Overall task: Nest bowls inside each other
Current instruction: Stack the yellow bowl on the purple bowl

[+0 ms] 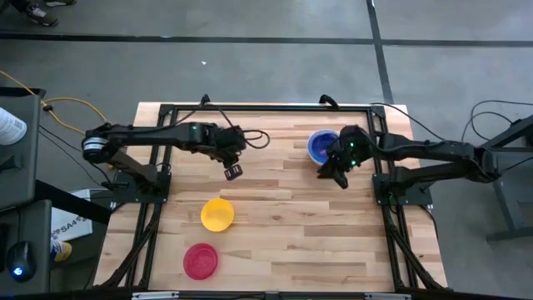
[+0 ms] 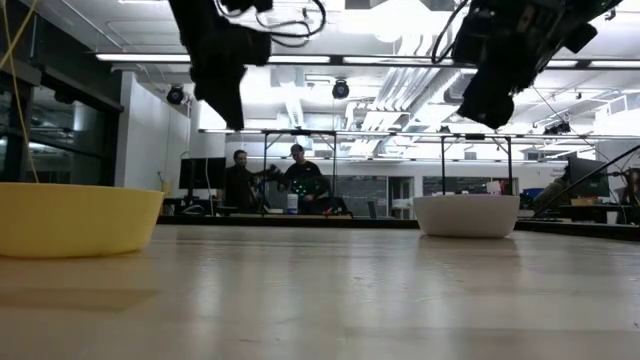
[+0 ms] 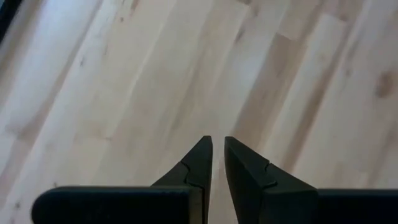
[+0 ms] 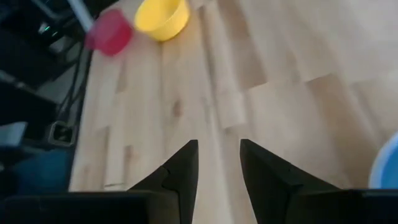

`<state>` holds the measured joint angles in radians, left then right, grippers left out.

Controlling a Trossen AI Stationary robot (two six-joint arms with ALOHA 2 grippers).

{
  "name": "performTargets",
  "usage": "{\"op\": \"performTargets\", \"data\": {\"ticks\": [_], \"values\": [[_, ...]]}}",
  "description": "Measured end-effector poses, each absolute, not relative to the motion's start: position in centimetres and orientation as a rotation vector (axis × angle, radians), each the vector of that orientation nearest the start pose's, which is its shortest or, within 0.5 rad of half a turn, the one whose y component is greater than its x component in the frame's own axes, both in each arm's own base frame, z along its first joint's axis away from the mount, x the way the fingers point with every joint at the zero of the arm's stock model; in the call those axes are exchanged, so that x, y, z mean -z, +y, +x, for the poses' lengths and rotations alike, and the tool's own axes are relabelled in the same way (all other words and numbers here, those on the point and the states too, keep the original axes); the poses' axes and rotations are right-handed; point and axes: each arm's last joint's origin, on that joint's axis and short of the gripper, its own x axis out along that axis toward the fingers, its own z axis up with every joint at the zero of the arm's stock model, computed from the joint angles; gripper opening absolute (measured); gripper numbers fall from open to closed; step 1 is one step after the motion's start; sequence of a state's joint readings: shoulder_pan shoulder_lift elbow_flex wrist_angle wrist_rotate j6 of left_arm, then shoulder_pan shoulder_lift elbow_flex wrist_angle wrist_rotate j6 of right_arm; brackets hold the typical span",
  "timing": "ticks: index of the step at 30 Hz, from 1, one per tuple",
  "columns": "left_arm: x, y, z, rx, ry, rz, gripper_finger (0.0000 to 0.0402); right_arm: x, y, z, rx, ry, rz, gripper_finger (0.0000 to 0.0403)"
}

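A blue bowl (image 1: pixel 321 146) sits at the table's far right; the low view shows a white bowl (image 2: pixel 467 215) around it, resting on its base. A yellow bowl (image 1: pixel 217 214) (image 2: pixel 75 220) stands upright left of the middle, and a red bowl (image 1: pixel 200 260) (image 4: pixel 110 31) stands nearer the front edge. My right gripper (image 1: pixel 340 178) (image 4: pixel 219 144) hovers open beside the blue bowl, on its near side, with nothing between its fingers. My left gripper (image 1: pixel 233 172) (image 3: pixel 217 142) hangs above bare wood beyond the yellow bowl. Its fingers stand a narrow gap apart and hold nothing.
A black metal frame (image 1: pixel 266 108) runs along the table's far edge and down both sides. Bare wood lies between the two arms at the middle (image 1: pixel 283 208). People (image 2: pixel 290 180) sit in the room far behind the table.
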<state>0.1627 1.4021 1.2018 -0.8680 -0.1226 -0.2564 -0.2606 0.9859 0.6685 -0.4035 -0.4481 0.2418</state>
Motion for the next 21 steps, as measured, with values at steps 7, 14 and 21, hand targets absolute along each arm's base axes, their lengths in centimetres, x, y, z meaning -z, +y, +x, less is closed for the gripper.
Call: {"op": "performTargets", "data": {"ticks": [7,14,21], "values": [[-29.6,3.8,25.5,-0.329,1.085,-0.439,0.0042,-24.7,-0.4,20.2,-0.216,0.674,0.407,0.0112],[-29.0,0.8,25.4,-0.306,1.17,-0.474,0.0042,-24.5,2.0,20.1,-0.202,0.697,0.335,0.0112],[-26.0,-2.8,24.1,-0.468,1.252,-0.532,0.0042,-24.4,3.6,19.9,-0.184,0.704,0.275,0.0112]]}}
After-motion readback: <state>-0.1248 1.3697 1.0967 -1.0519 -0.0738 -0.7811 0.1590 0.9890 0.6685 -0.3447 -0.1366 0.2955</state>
